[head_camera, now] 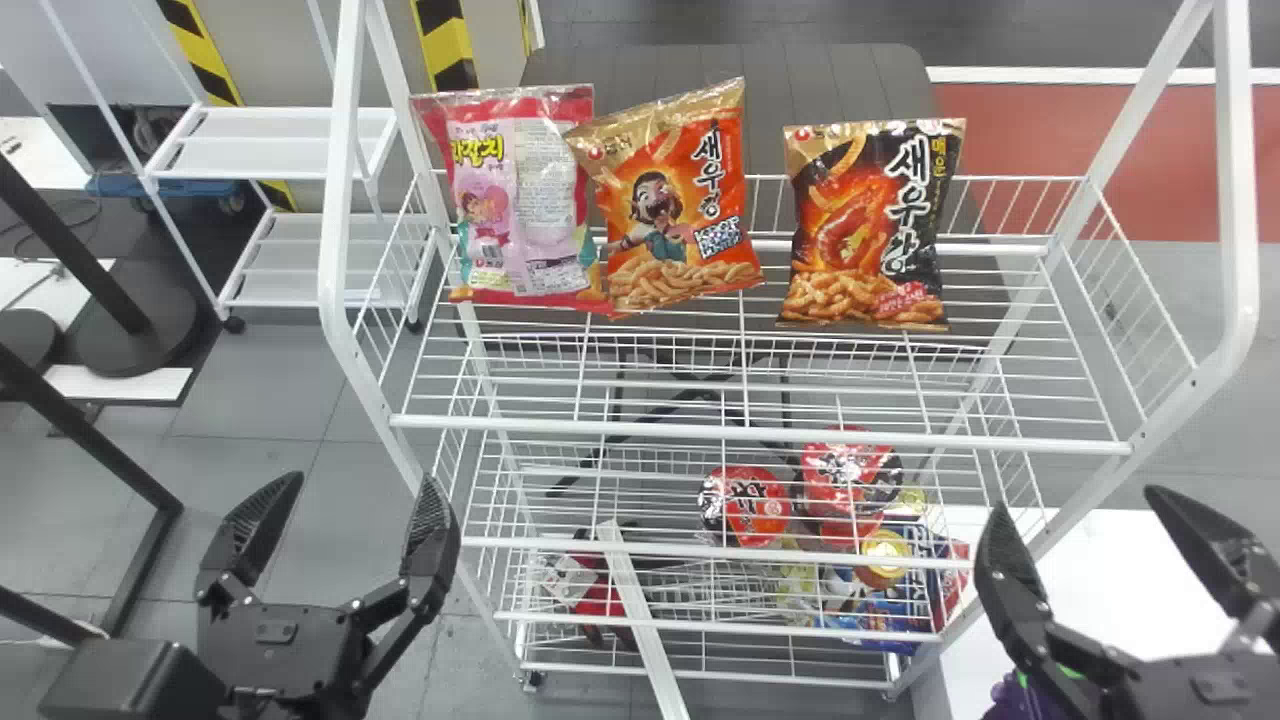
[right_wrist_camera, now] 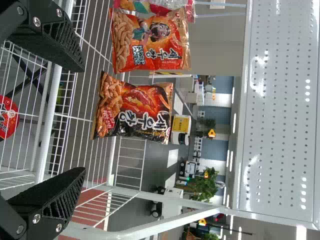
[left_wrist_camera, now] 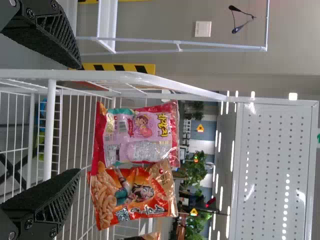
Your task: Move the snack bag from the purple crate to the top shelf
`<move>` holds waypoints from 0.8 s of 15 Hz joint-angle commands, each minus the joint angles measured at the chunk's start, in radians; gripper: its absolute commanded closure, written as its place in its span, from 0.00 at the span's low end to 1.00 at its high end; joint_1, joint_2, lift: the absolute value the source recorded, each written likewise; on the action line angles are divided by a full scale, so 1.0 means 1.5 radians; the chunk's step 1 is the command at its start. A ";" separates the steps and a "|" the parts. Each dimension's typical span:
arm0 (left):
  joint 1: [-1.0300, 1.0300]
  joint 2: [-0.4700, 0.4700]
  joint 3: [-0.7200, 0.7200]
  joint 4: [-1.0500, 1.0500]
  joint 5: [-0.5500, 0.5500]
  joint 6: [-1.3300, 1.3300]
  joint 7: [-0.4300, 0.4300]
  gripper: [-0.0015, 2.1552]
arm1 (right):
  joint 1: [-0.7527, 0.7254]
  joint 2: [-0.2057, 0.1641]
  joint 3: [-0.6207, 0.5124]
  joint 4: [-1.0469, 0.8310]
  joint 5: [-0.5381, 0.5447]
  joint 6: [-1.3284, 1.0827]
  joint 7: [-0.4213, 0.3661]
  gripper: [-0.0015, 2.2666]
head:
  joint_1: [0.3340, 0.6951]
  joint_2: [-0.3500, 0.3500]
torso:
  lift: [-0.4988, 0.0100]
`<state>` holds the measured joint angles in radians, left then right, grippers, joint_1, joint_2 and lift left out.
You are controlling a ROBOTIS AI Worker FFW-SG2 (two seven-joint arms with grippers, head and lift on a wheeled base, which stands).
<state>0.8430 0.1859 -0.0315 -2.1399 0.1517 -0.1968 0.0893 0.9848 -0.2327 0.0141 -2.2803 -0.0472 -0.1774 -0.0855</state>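
In the head view, three snack bags stand on the top shelf (head_camera: 760,434): the pink bag (head_camera: 535,200), with barcode, at eleven o'clock; the orange bag (head_camera: 680,210), dark-lettered, at twelve; the black bag (head_camera: 868,230), white-lettered, at two. The left gripper (head_camera: 364,476), at eight, and right gripper (head_camera: 1077,499), at four, have fingers spread.

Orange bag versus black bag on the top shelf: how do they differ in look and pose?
The orange bag sits tilted, its top edge higher at the right in the head view; the black bag sits nearly level.
The orange bag overlaps the pink bag, while the black bag stands apart.
The orange bag shows a cartoon face, the black bag a shrimp.
Both stand on the top shelf, snack pictures low on their fronts.
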 commanded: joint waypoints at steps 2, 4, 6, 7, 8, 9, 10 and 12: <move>0.008 0.000 -0.008 -0.007 -0.001 0.000 0.000 0.03 | 0.044 0.007 -0.013 0.026 -0.007 -0.119 0.006 0.06 | 1.00 0.52 | 0.98; 0.014 0.000 -0.011 -0.014 -0.003 0.000 0.000 0.03 | 0.045 0.021 -0.018 0.042 -0.015 -0.134 0.024 0.06 | 1.00 0.50 | 0.98; 0.019 0.000 -0.011 -0.019 -0.003 0.000 0.000 0.03 | 0.043 0.022 -0.031 0.046 -0.031 -0.128 0.025 0.06 | 1.00 0.49 | 0.98; 0.022 0.000 -0.011 -0.021 -0.003 0.000 0.000 0.03 | 0.043 0.023 -0.035 0.038 -0.043 -0.099 0.025 0.06 | 1.00 0.48 | 0.98; 0.023 0.000 -0.011 -0.022 -0.005 0.000 0.000 0.03 | 0.044 0.024 -0.038 0.034 -0.047 -0.093 0.024 0.06 | 1.00 0.47 | 0.98; 0.026 0.000 -0.015 -0.025 -0.010 0.002 0.001 0.03 | 0.045 0.025 -0.038 0.031 -0.047 -0.085 0.024 0.06 | 1.00 0.45 | 0.98; 0.028 0.000 -0.020 -0.028 -0.013 0.002 0.003 0.03 | 0.045 0.025 -0.037 0.029 -0.046 -0.074 0.024 0.06 | 1.00 0.44 | 0.98; 0.034 0.000 -0.034 -0.037 -0.028 0.002 0.008 0.03 | 0.045 0.025 -0.029 0.029 -0.045 -0.074 0.024 0.06 | 1.00 0.42 | 0.98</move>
<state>0.8878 0.1856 -0.0687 -2.1862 0.1235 -0.1942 0.0980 1.0522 -0.1949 -0.0368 -2.2355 -0.1168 -0.2922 -0.0490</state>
